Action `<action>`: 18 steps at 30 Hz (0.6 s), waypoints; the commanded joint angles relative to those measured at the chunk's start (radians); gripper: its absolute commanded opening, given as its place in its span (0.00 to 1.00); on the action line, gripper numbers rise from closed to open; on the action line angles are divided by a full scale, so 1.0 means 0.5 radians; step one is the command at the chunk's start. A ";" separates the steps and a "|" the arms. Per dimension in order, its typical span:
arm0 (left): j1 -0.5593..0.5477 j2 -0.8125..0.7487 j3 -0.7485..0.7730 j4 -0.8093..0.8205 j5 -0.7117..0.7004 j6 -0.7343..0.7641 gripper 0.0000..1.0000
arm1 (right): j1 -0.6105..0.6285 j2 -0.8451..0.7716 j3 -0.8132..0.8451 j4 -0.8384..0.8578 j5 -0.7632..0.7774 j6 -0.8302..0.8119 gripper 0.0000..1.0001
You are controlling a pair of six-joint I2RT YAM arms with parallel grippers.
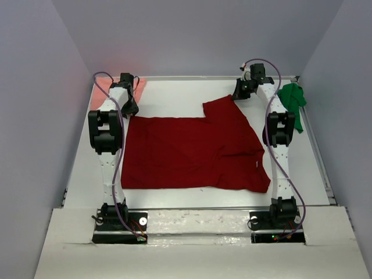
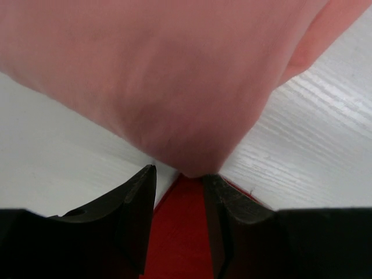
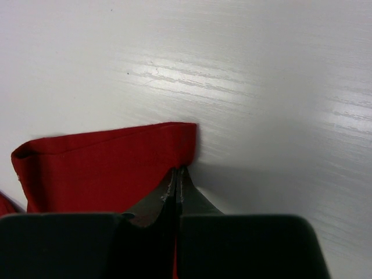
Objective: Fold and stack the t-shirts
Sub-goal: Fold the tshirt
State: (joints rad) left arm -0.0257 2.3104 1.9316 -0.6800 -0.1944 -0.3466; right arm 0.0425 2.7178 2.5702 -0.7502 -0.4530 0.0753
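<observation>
**A:** Where is the dark red t-shirt [image 1: 192, 154]?

**B:** It lies spread across the middle of the white bench [image 1: 174, 96], between the two arms. Most of it is flat. The near right corner is rumpled, and one sleeve [image 3: 104, 165] reaches out toward the far right.

**A:** Is anything holding it?

**B:** The right gripper [image 3: 176, 170] is. Its fingers are pressed together on the hemmed end of that sleeve, and in the wrist view the fold of red cloth sits right at their tips.

**A:** And the left gripper [image 2: 179, 171]?

**B:** It's at the shirt's far left corner with its fingers parted. Red cloth shows in the gap between them, but I can't tell whether they touch it.

**A:** What about the other two shirts?

**B:** The pale pink t-shirt [image 2: 163, 75] is in the far left corner of the bench. Its edge comes down to just beyond the left gripper's tips and fills the upper part of that wrist view. The green t-shirt [image 1: 292, 102] is bunched at the far right edge, beside the right arm and well apart from the red one.
</observation>
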 commanded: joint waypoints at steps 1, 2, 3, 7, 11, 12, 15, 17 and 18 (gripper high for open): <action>-0.001 0.036 0.076 -0.042 0.063 0.052 0.48 | 0.007 -0.150 0.038 0.095 -0.039 0.003 0.00; -0.004 0.039 0.079 -0.039 0.067 0.049 0.48 | 0.007 -0.150 0.038 0.092 -0.048 0.003 0.00; -0.004 0.039 0.076 -0.027 0.073 0.046 0.48 | 0.007 -0.147 0.041 0.092 -0.039 0.006 0.00; -0.004 0.030 0.067 -0.005 0.122 0.043 0.45 | 0.007 -0.137 0.041 0.095 -0.036 0.018 0.00; -0.010 0.006 0.006 0.032 0.168 0.027 0.43 | 0.007 -0.125 0.041 0.095 -0.039 0.018 0.00; -0.013 0.006 -0.004 0.028 0.171 0.027 0.42 | 0.007 -0.125 0.044 0.098 -0.042 0.018 0.00; -0.031 -0.019 -0.034 0.041 0.174 0.027 0.42 | 0.007 -0.116 0.054 0.095 -0.045 0.024 0.00; -0.041 -0.028 -0.047 0.050 0.180 0.021 0.41 | 0.007 -0.119 0.051 0.101 -0.030 0.030 0.00; -0.041 -0.031 -0.062 0.047 0.192 0.021 0.40 | 0.007 -0.119 0.048 0.098 -0.033 0.030 0.00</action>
State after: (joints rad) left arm -0.0299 2.3245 1.9385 -0.6464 -0.1398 -0.3420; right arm 0.0425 2.7178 2.5702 -0.7475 -0.4572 0.0837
